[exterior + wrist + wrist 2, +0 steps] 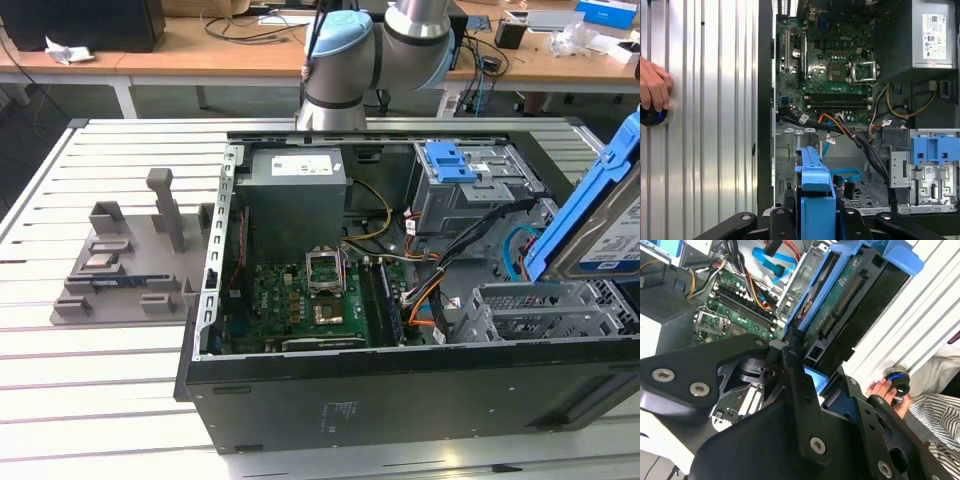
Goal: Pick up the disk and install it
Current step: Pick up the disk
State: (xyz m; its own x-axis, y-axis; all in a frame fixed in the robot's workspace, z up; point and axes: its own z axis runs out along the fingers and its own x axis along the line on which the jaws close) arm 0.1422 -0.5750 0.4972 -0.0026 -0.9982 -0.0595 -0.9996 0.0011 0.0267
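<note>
You have the slatted metal table [100, 380] under everything, and on it the open computer case [400, 400] lies on its side. The arm [345, 60] stands at twelve o'clock from the case in the exterior view. Inside, the grey power supply [295, 200] sits at twelve o'clock from the green motherboard [290, 300]. A grey fixture tray [130, 260] lies on the table at nine o'clock, just beside the case wall. At about two o'clock from the motherboard is a grey drive cage [470, 190] with a blue bracket [450, 160] on top; at four o'clock is a perforated cage [540, 310].

The disk [605, 215] hangs tilted above that perforated cage, at three o'clock in the exterior view. Whether it touches the cage, you cannot tell. The gripper [816, 215] has its jaws closed onto the blue-framed disk, one black finger [785, 217] on each side. On the table outside the case, a person's hand [654, 85] rests on a dark round knob [650, 115].
</note>
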